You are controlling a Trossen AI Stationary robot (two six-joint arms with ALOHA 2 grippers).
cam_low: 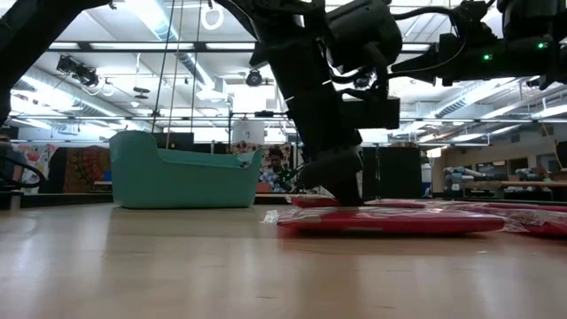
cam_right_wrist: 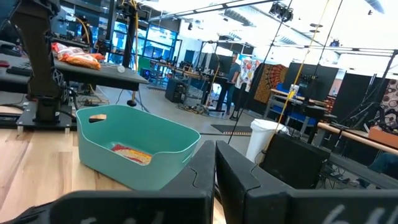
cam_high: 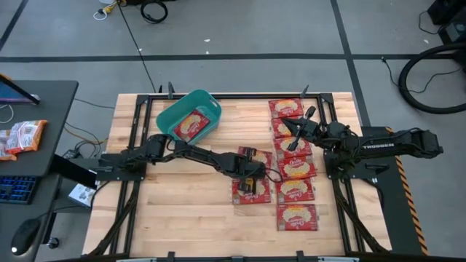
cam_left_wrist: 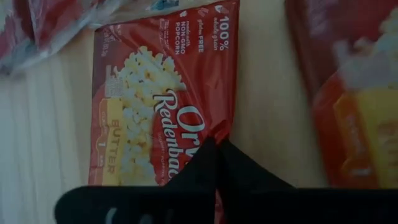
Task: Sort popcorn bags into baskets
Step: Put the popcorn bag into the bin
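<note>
On the counter [cam_high: 182, 218] our left gripper [cam_left_wrist: 216, 146], jaws clenched on a popcorn bag [cam_left_wrist: 165, 93]; next lift toward basket [cam_high: 169, 116]; right gripper [cam_high: 291, 138] clenched empty.

Wooden table [cam_high: 182, 211], teal basket [cam_high: 169, 116], red popcorn bags [cam_high: 297, 217] (lying flat)

Left arm stretched low across the table toward its middle, left gripper [cam_high: 251, 177] angled down, fingers pressed together at the tips, right arm reaching in from the table's right side, right gripper [cam_high: 290, 134] raised, fingers apparently closed.
</note>
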